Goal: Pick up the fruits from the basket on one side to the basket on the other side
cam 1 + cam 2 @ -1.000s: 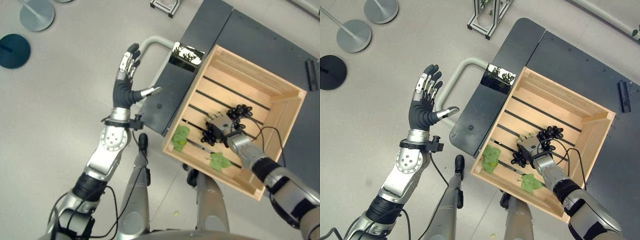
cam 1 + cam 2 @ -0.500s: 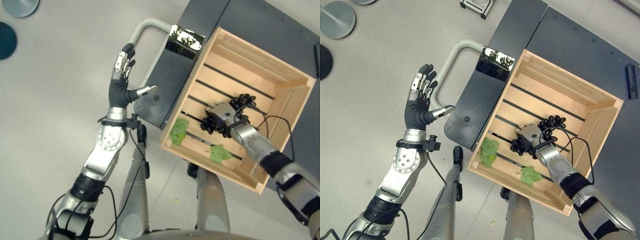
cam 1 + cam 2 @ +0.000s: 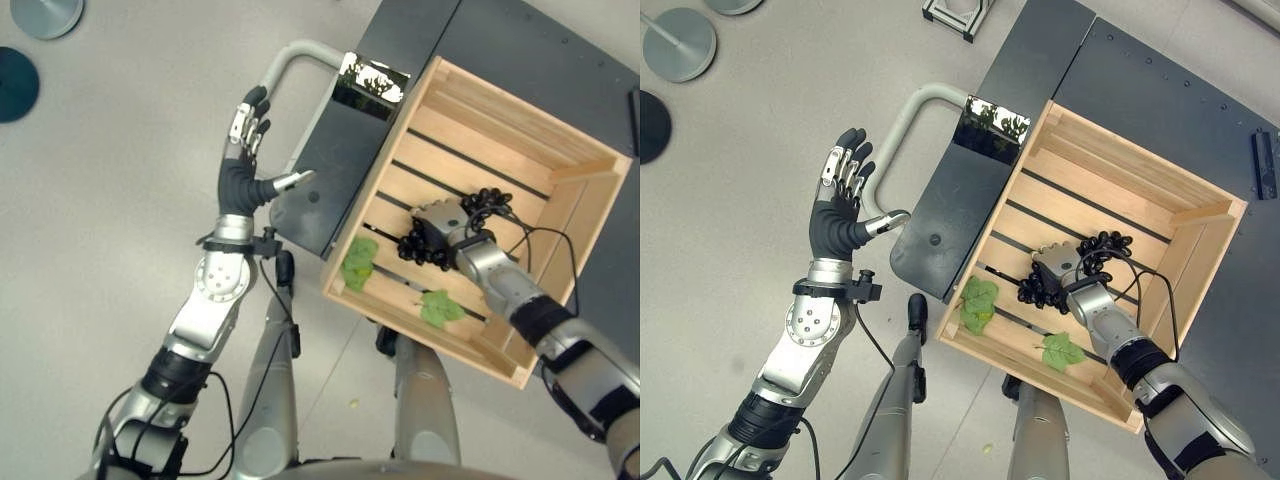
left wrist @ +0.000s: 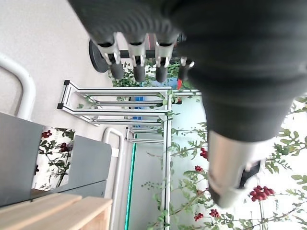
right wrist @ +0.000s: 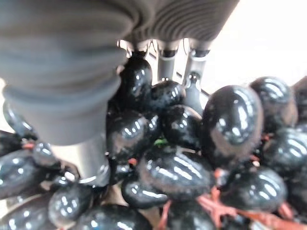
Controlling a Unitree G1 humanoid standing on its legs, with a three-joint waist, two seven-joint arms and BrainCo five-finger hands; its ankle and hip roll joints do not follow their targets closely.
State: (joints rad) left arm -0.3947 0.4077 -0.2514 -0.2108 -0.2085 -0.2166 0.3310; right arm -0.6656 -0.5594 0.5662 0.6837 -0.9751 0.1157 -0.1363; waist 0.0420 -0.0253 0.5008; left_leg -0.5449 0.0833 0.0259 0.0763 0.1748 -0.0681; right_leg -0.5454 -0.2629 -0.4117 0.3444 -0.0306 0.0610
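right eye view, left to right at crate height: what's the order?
Left robot hand, open over the floor → pale grey tubular cart handle → green leaf at the near-left corner of the slatted wooden crate → bunch of black grapes under the right robot hand.

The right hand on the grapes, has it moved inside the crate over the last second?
Yes, slightly. The right hand and the grapes under it sit a little nearer the wooden crate's left wall, toward the green leaves.
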